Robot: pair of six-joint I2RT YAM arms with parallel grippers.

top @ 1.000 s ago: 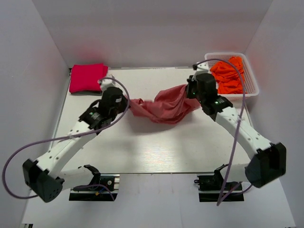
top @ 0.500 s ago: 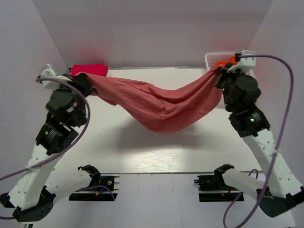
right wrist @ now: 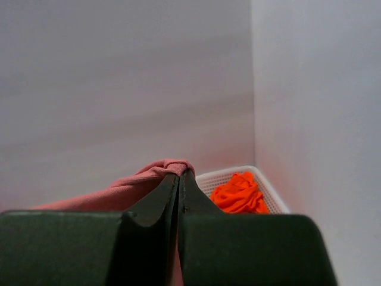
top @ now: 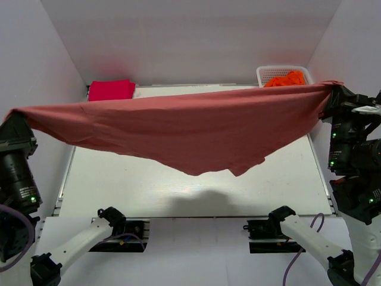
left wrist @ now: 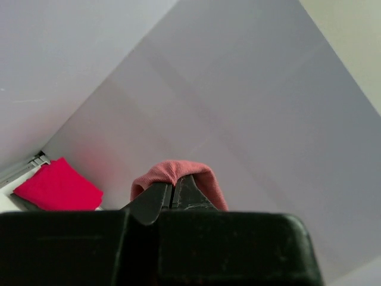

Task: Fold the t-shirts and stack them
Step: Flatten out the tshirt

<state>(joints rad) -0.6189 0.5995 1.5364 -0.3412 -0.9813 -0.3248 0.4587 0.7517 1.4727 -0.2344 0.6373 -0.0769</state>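
A dusty salmon-pink t-shirt (top: 178, 128) hangs stretched wide in the air above the table, from the left edge of the top view to the right. My left gripper (top: 15, 116) is shut on its left end, and a fold of the cloth (left wrist: 175, 173) wraps over the tips in the left wrist view. On the other end my right gripper (top: 333, 95) is shut, the fabric (right wrist: 161, 173) bunched over its closed tips. A folded crimson-pink t-shirt (top: 111, 89) lies at the table's back left corner. Crumpled orange t-shirts (top: 287, 79) fill the basket at the back right.
The white mesh basket (top: 265, 72) stands at the table's far right corner, seen too in the right wrist view as a basket (right wrist: 217, 177). White walls close in the table (top: 119, 190) on three sides. The hanging shirt hides the table's middle.
Both arms have risen and swung far apart, from the table's middle to the side edges. The salmon shirt went from a loose sag between my grippers to a taut sheet in the air.
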